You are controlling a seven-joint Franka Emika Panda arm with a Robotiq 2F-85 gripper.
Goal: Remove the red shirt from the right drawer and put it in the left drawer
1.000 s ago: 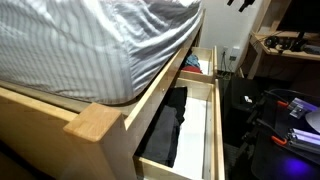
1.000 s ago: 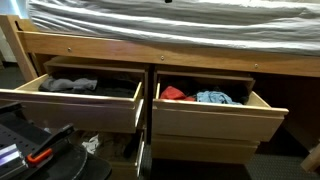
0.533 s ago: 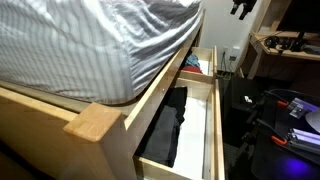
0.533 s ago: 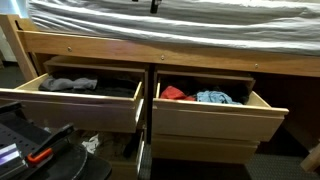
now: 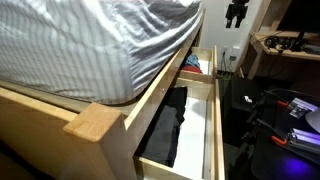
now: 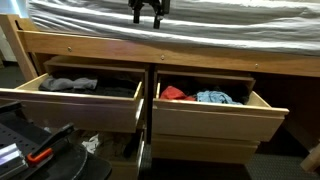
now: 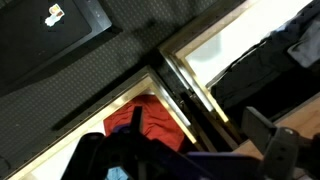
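Note:
The red shirt [image 6: 173, 94] lies at the left end of the right drawer [image 6: 215, 120], next to a blue cloth [image 6: 212, 97]. It also shows in an exterior view [image 5: 190, 66] and in the wrist view [image 7: 140, 122]. The left drawer [image 6: 70, 103] stands open and holds grey and dark clothes [image 6: 70, 85]. My gripper [image 6: 147, 10] hangs high in front of the mattress, above the gap between the two drawers. It also shows in an exterior view [image 5: 237, 12]. In the wrist view the gripper [image 7: 197, 124] is open and empty, well above the shirt.
A striped mattress [image 5: 90, 40] lies on the wooden bed frame [image 5: 98, 122] above the drawers. Dark clothes [image 7: 250, 70] lie in the other drawer in the wrist view. A desk with gear [image 5: 290, 45] stands beyond the bed. Black equipment [image 6: 35, 145] sits on the floor near the left drawer.
My gripper has come down into both exterior views from above the top edge. The drawers and clothes have not moved.

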